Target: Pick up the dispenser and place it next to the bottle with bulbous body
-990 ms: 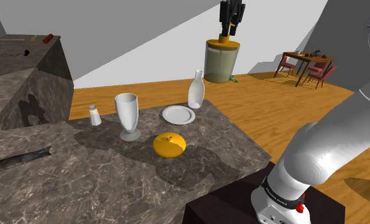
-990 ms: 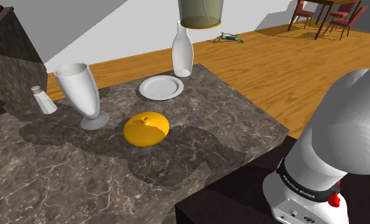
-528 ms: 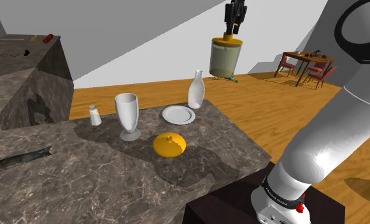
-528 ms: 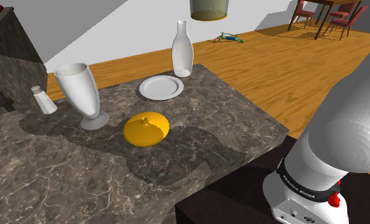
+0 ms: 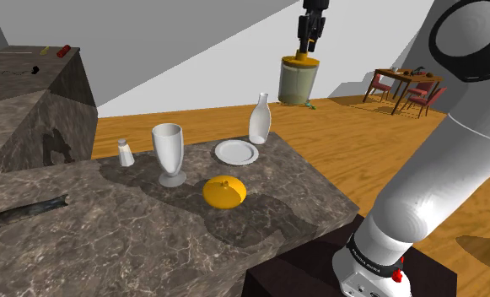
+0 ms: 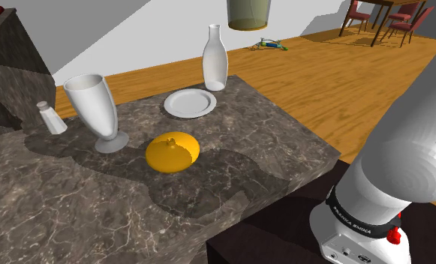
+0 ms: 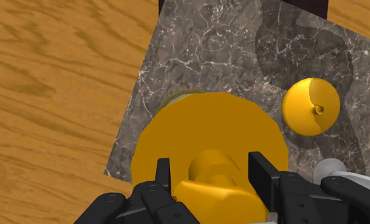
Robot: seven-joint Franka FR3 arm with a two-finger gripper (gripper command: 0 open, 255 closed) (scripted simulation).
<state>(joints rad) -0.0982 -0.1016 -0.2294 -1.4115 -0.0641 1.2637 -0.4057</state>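
Marble-look tabletop (image 5: 108, 228) fills the shoulder view's lower left. Left to right on it:
- small white shaker (image 5: 125, 153)
- tall pale goblet (image 5: 169, 154)
- orange rounded thing (image 5: 225, 192), nearer frame centre
- white plate (image 5: 236, 152)
- white bulbous bottle (image 5: 260, 119), upright, just beside the plate at the tabletop's far edge

Upper centre-right: dispenser (image 5: 298, 78), greyish body with orange lid, up in the air. It sits higher in frame than the bottle and to its upper right.

Pincer (image 7: 211, 177) is clamped on the lid's orange top knob. In the wrist view both fingers (image 7: 163, 181) press against the knob's sides.

Far right: wooden floor (image 5: 378, 160), then a dining set with red chairs (image 5: 407, 89).
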